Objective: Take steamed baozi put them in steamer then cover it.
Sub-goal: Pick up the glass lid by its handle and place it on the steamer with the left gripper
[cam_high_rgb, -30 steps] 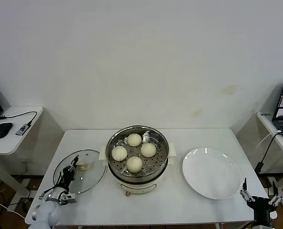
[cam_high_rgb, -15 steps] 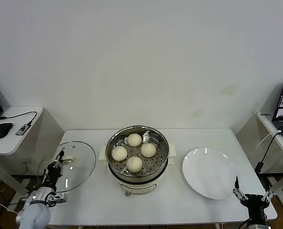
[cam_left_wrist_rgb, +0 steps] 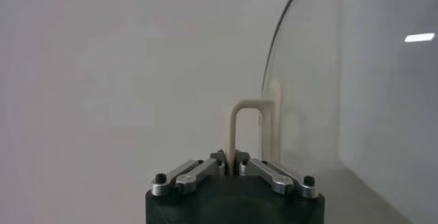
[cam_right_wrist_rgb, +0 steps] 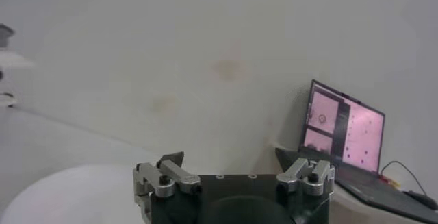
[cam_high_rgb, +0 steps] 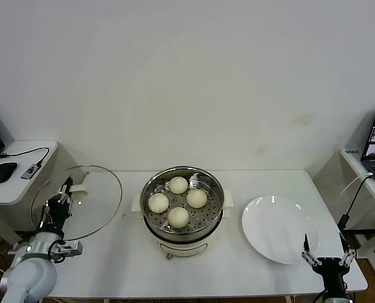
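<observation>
On the left of the head view, my left gripper (cam_high_rgb: 66, 189) has the cover (cam_high_rgb: 77, 203) clamped by its cream-white bar handle (cam_high_rgb: 81, 188), and the glass disc stands tilted up on edge above the left end of the table (cam_high_rgb: 112, 265), clear of the surface. From the left wrist camera I see the fingers (cam_left_wrist_rgb: 198, 170) pinched tight together on the handle (cam_left_wrist_rgb: 248, 126), with the glass of the cover (cam_left_wrist_rgb: 342, 75) rising beside it and curving away toward the upper right of that frame.

In the centre of the head view sits the steamer (cam_high_rgb: 183, 211), uncovered, shiny pot on its cream-white base. All four steamed baozi (cam_high_rgb: 178, 216) are in on the perforated tray: one toward the back, one left, one right, one at the front, each apart from its neighbours. The cover is well to the left of the steamer, not touching it.

To the right of the steamer lies the white plate (cam_high_rgb: 281, 228), nothing on it. My right gripper (cam_high_rgb: 326, 257) is at the lower right corner of the head view, just beside the plate's near-right edge, jaws spread wide and holding nothing. The right wrist camera confirms it: both fingers (cam_right_wrist_rgb: 168, 177) well apart, the wall ahead and a laptop (cam_right_wrist_rgb: 342, 133) lit up on the right of that frame.
</observation>
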